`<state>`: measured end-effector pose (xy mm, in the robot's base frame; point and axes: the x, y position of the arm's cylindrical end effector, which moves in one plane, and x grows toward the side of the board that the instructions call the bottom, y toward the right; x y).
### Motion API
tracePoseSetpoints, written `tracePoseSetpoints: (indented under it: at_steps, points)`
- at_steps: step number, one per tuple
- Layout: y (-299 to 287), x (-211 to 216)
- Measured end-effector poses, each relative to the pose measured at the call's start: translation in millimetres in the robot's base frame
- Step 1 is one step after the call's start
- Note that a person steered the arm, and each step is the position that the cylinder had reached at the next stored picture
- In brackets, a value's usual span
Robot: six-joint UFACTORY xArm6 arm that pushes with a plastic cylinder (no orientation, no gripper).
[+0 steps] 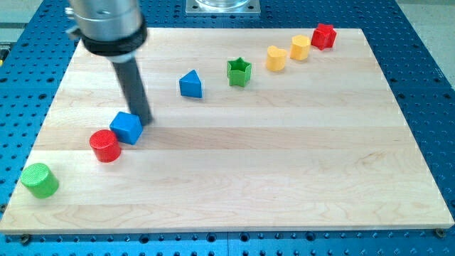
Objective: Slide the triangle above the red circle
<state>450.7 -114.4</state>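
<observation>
The blue triangle (pixel 190 84) lies on the wooden board, left of the middle and toward the view's top. The red circle (pixel 105 146) lies at the lower left. A blue cube (pixel 127 127) sits just up and right of the red circle, almost touching it. My tip (pixel 144 121) rests at the blue cube's right edge, down and left of the blue triangle and well apart from it.
A green circle (pixel 39 179) lies at the far lower left. A green star (pixel 239 72) is right of the triangle. Two yellow blocks (pixel 276 57) (pixel 300 47) and a red block (pixel 323 35) line up toward the top right. The board (pixel 284 171) sits on a blue perforated table.
</observation>
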Motion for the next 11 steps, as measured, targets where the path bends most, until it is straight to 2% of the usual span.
tracePoseSetpoints:
  at_steps: [1,3,4,5,6,7,8,9,10,11]
  points:
    - [34,27]
    - [-88,20]
    - [-93,17]
    - [27,13]
    - [92,-10]
    - [111,-47]
    - [84,-70]
    - [82,-88]
    - [0,-90]
    - [-20,-90]
